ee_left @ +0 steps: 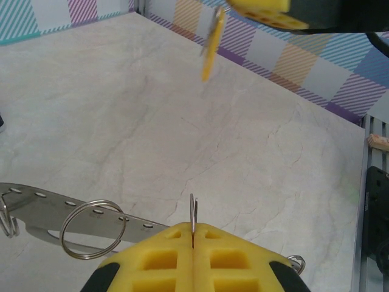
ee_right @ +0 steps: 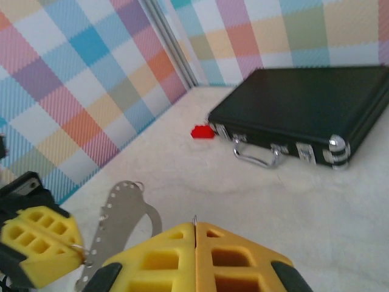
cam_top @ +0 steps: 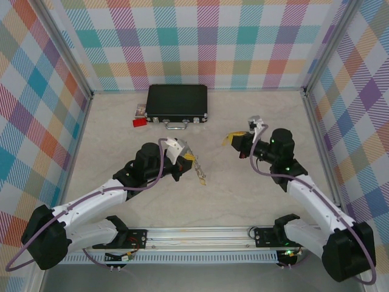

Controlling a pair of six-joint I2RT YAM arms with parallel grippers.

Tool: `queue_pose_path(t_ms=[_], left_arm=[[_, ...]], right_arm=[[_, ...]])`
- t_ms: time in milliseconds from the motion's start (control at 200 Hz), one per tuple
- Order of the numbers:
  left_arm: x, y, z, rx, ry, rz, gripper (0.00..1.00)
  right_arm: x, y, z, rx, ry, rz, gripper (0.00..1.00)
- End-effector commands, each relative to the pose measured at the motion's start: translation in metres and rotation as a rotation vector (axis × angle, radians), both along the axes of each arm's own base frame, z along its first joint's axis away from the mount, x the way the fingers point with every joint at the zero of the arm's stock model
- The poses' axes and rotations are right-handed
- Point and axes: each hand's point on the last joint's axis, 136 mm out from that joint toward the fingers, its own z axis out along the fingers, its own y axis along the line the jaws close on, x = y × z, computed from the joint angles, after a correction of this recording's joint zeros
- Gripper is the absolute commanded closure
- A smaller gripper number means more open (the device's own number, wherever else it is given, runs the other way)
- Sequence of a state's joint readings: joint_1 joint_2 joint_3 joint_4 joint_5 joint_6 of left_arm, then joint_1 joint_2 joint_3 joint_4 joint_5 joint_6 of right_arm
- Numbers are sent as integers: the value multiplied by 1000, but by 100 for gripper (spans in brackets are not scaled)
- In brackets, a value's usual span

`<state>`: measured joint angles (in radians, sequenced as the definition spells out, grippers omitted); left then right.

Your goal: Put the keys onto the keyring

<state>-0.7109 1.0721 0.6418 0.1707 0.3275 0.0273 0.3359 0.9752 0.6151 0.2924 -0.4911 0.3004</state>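
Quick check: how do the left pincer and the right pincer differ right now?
The left pincer pinches a thin wire ring by the keyring; the right pincer pinches a yellow-headed key. The left pincer points right, the right pincer points left, facing each other. Both are shut, with yellow pads.

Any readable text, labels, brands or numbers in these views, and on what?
None can be read.
The black case shows no brand or label.
The small pale item at its left corner may carry print, but it is too small to tell.
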Motion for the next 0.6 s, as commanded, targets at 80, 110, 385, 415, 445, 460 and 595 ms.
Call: queue_pose_path(t_ms=[80,110,385,415,445,460,595], left_arm=[[6,-7,35,-55,-92,-11,100],[6,-7,37,-55,-96,-12,100],[3,-5,54,-41,-114,-14,100],[2,-4,55,-27,-117,-19,100],[1,-4,57,-16,-129,-27,100],[1,-4,57,-9,-133,-29,100],[-4,-1,59,58,-195,-69,100]], right_arm=[[-20,1,33,89,-127,40,100],[-22,0,34,82,-119,40,100],[-38,-6,47,107,-204,39,100],[-40,-5,48,105,-224,48,100],[-43,-4,49,101,-236,62,100],[-44,-3,48,97,-235,68,100],[-46,11,40,48,-200,141,100]])
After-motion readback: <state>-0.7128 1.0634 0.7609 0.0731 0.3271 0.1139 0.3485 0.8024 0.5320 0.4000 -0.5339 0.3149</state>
